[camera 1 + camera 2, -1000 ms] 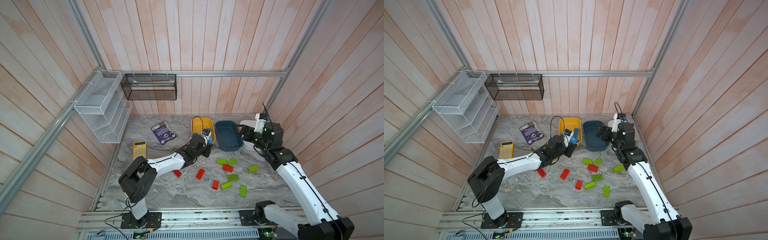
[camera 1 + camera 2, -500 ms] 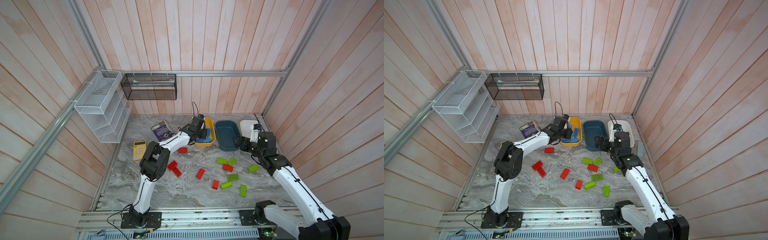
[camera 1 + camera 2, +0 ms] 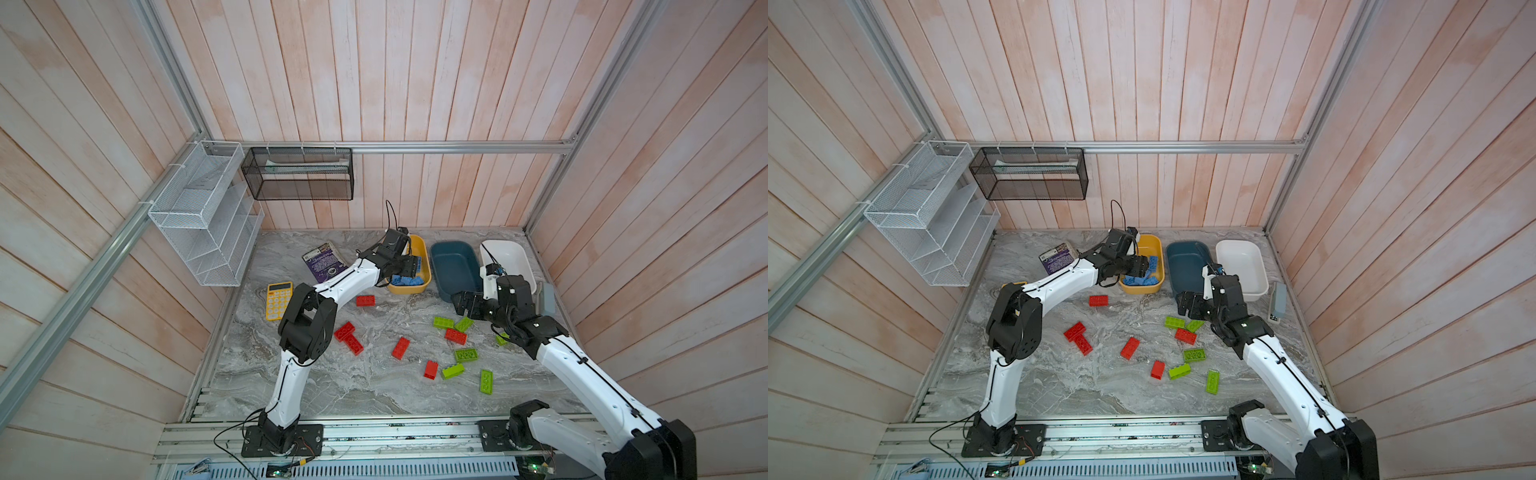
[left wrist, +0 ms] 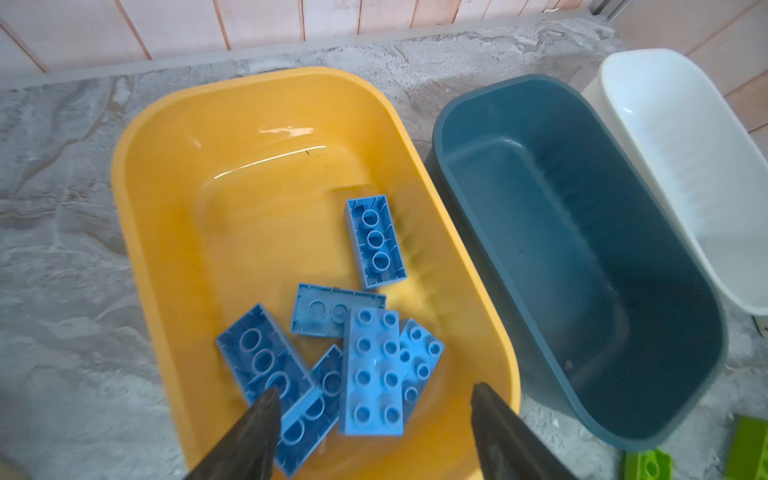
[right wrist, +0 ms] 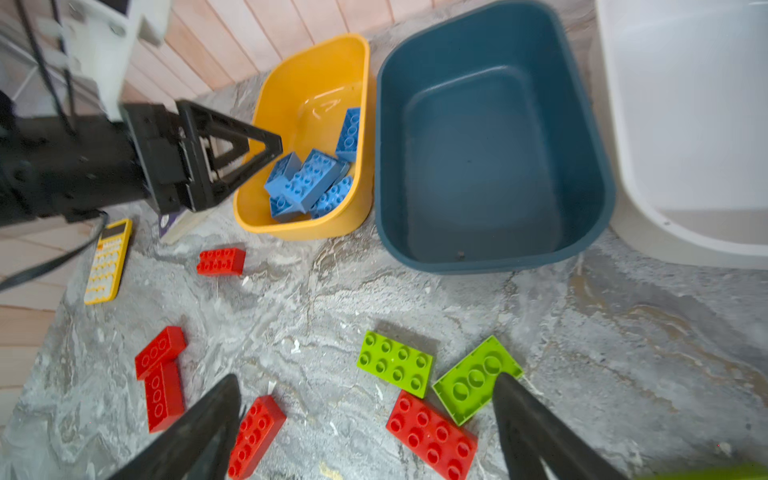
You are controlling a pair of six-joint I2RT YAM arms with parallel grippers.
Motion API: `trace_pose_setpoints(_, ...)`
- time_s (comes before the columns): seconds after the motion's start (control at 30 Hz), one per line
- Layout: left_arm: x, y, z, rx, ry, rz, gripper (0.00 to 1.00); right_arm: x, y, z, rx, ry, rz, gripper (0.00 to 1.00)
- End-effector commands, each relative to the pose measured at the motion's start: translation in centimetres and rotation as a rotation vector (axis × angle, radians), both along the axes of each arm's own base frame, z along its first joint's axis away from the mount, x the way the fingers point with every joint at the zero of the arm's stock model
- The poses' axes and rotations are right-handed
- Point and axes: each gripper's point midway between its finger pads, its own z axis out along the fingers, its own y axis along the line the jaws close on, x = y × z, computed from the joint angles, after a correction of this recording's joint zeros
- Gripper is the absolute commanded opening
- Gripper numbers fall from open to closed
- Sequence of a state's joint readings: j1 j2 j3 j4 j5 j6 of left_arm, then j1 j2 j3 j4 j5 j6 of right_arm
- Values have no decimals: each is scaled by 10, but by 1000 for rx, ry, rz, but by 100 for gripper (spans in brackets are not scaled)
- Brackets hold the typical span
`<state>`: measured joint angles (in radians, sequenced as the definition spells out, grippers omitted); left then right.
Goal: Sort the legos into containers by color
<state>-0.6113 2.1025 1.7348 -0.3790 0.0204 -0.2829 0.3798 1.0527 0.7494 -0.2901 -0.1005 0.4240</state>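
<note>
1. Left gripper (image 4: pixel 374 390): fingers spread, empty, above the yellow tub (image 4: pixel 249 137), where blue legos (image 4: pixel 370 365) lie heaped; apparently the blue drop point.
2. Right gripper (image 5: pixel 365 377): fingers wide, empty, over green legos (image 5: pixel 395 368) and red legos (image 5: pixel 432 432) loose on the marble table (image 5: pixel 332 291); likely the next pick.
3. Teal tub (image 4: pixel 561 216) and white tub (image 4: pixel 673 137): no bricks inside, presumably reserved for the remaining colours.
4. Purple booklet (image 3: pixel 324 262) print: too small to read; no brand legible.
</note>
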Motion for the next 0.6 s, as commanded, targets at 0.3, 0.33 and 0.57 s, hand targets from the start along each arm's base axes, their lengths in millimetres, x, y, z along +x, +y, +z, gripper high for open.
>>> trace_pose_setpoints(0.3,-136,87,94,-231,-160,138,87,-39,89,-71,-124,167,132,93)
trace_pose_setpoints(0.33,-146,98,95,-239,-161,155,87,-41,95,-76,-123,175,133,92)
trace_pose_setpoints(0.57,-209,166,103,-294,-198,262,87,-60,149,-102,-150,230,206,91)
